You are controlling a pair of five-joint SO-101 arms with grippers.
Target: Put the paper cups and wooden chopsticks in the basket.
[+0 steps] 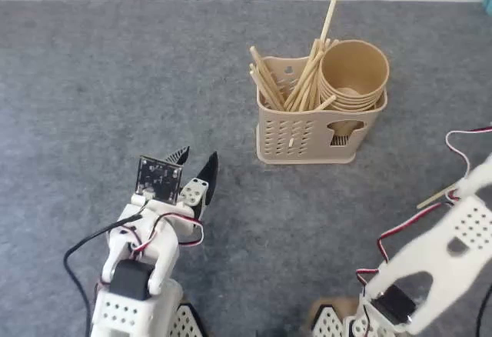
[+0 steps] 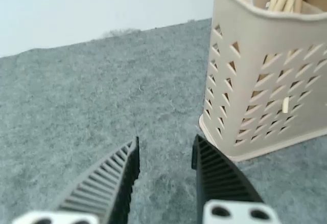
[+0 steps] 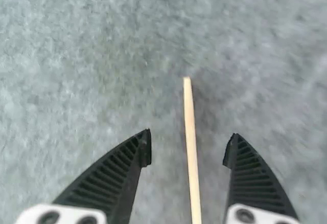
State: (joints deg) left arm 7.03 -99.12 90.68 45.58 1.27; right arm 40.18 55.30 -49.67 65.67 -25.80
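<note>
One loose chopstick (image 3: 188, 111) lies flat on the grey carpet (image 1: 115, 83) between the spread jaws of the right gripper (image 3: 190, 142). It runs along the line of the fingers, its free end just ahead of their tips. Neither finger touches it.

The basket (image 1: 307, 141) stands well to the left of that gripper. It already holds a stack of paper cups (image 1: 355, 75) and a leaning bundle of chopsticks (image 1: 304, 83).

The left gripper (image 2: 166, 147) hangs open and empty, low over the carpet, with the basket near and off to one side of its tips.

The likely trouble is the pick itself. A thin round stick lying flat on the carpet could roll away as the jaws close, or the fingers could shut above it and come up empty. Held near one end, it might swing in the grip. The crowded basket adds a second risk: a tilted stick could catch the leaning bundle or the rim and fall outside.
</note>
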